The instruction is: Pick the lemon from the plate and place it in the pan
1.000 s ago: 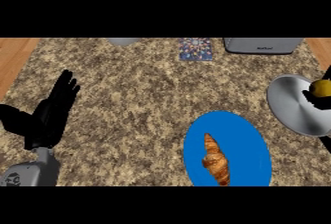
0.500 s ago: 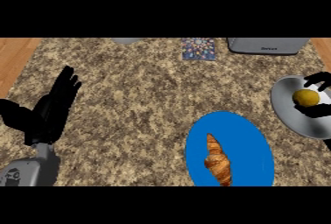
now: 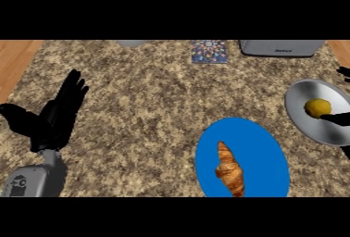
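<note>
At 9 o'clock of the view the left hand (image 3: 58, 115) rests above the speckled bench (image 3: 150, 102), its fingers straight and close together, the thumb pointing out to the left; it holds nothing. Its grey forearm (image 3: 34, 178) enters from 7 o'clock. At 12 o'clock, at the far edge of the bench, lies a small patterned card or box (image 3: 209, 51), and just right of it stands a grey appliance (image 3: 282, 47), partly cut by the edge. At 5 o'clock lies a blue plate (image 3: 259, 152) with a croissant (image 3: 230, 169) on it, its length running from 12 to 6 o'clock. At 3 o'clock is the silver pan (image 3: 308, 125), and the lemon (image 3: 318, 107) sits inside it, a little above its centre. Of the right hand (image 3: 336, 118) only dark parts show at the right edge, one touching the lemon from 4 o'clock; I cannot tell how its fingers stand.
</note>
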Tool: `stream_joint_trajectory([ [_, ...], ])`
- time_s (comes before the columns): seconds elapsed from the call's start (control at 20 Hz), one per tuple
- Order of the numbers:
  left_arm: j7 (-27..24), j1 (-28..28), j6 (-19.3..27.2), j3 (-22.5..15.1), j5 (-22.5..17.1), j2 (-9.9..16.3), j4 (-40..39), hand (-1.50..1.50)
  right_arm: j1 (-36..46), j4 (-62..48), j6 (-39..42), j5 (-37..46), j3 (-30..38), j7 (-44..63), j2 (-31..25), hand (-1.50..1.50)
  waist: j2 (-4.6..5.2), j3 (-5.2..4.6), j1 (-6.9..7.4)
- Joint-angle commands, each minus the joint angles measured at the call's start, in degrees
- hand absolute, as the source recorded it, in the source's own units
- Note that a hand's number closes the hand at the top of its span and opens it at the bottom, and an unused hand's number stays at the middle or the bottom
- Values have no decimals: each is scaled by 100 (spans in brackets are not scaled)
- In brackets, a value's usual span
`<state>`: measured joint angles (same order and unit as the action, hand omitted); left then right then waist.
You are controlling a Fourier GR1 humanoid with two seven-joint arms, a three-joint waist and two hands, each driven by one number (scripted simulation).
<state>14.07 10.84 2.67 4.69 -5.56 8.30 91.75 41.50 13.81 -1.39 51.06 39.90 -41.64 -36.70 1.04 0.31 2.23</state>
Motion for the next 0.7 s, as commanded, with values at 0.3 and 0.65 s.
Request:
stream_joint_trajectory([
  [0.3,58,127,41,122,12,88,-83,0,-408,-621,2361,-1290,1172,-561,-1399,-150,-8,10,-125],
  [0.65,-23,-199,35,76,1,-2,63,0,-1148,-809,4008,-1591,1322,-1225,-1844,-150,-51,23,-179],
])
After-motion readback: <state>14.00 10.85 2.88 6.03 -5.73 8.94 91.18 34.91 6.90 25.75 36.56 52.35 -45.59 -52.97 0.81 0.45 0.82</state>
